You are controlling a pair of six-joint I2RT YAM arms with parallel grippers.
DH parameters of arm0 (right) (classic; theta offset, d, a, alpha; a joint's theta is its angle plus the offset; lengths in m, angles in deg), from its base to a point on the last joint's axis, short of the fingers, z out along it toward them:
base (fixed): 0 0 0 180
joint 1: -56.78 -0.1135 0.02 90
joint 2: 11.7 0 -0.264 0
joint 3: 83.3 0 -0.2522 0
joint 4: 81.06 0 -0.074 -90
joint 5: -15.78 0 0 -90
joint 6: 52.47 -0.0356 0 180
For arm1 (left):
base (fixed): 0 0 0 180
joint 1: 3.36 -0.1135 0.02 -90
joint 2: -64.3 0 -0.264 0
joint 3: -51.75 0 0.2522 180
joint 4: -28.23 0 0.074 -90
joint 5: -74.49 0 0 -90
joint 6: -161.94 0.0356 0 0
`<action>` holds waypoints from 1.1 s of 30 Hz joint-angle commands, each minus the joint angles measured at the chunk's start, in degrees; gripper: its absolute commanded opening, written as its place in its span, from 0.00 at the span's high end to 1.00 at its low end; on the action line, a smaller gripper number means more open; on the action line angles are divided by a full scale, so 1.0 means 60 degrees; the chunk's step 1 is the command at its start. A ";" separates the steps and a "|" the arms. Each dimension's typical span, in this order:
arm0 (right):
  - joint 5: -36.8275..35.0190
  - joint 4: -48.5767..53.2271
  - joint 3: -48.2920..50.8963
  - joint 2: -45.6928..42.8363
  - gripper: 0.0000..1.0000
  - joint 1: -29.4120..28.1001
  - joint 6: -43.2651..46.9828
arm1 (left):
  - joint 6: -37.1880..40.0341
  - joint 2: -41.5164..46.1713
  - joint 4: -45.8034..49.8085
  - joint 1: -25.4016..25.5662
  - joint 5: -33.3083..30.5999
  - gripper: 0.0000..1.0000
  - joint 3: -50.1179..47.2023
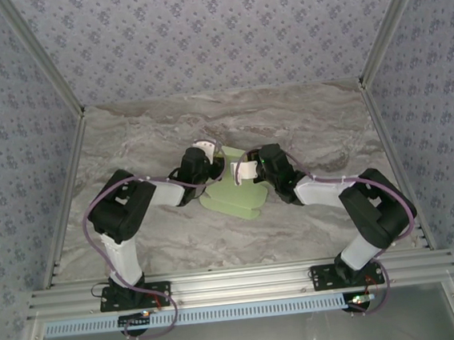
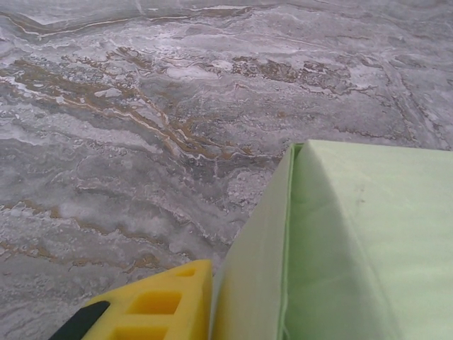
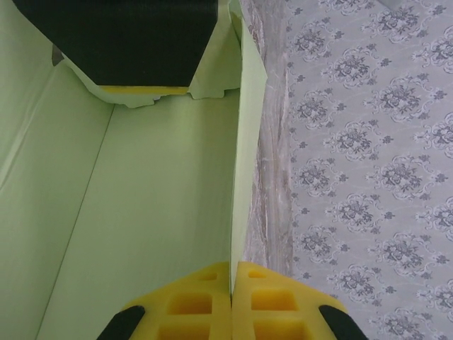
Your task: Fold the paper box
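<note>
At bottom centre, your right gripper (image 3: 231, 283) pinches a wall of the paper box (image 3: 141, 198). One finger (image 2: 152, 306) of your left gripper (image 1: 214, 157) sits lower left, just beside the box; you cannot tell whether it grips.

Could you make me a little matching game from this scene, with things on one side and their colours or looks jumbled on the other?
Things:
1 box
2 table
3 right fingers
4 walls

Looks:
A yellow
B floral pattern
C pale green
D grey marble

Pairs: 1-C, 2-D, 3-A, 4-B
</note>
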 commanded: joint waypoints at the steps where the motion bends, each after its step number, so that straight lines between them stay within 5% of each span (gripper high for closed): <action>1: 0.1037 0.0990 -0.0004 0.0068 1.00 -0.0247 -0.0020 | -0.0580 -0.0218 0.0035 -0.0175 -0.1556 0.78 0.0514; 33: 0.1300 0.2190 -0.0413 0.0126 1.00 -0.0202 -0.0715 | -0.3723 0.0308 0.1042 0.0403 -0.5548 0.74 0.0368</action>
